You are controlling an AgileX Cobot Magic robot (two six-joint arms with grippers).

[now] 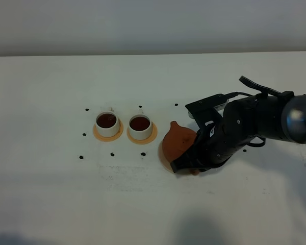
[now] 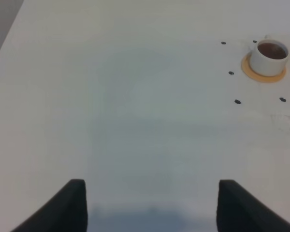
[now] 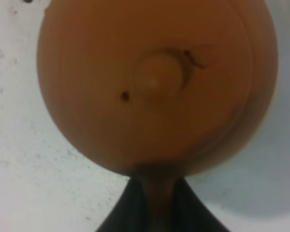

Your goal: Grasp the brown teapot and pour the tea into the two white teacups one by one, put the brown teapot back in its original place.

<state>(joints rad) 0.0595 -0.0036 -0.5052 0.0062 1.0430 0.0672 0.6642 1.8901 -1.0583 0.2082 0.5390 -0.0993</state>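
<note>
White matte tabletop (image 1: 51,194) fills the overhead view to a grey back wall (image 1: 143,25), with bare room on every side of the small central group. Right arm (image 1: 265,120), black and glossy, reaches in from that side; its right gripper (image 1: 191,166) is clamped on the loop handle of the brown teapot (image 1: 177,142), which rests on the beige disc coaster (image 1: 164,155). Only the right wrist view shows the rounded clay lid, its knob (image 3: 154,79), and dark fingers (image 3: 130,208) pinching the handle. Two white teacups (image 1: 107,124) (image 1: 140,127) hold dark tea (image 1: 139,123) on orange coasters (image 1: 98,136), left of the pot. Left gripper (image 2: 150,203), seen only by its own camera, hangs spread over bare table.
</note>
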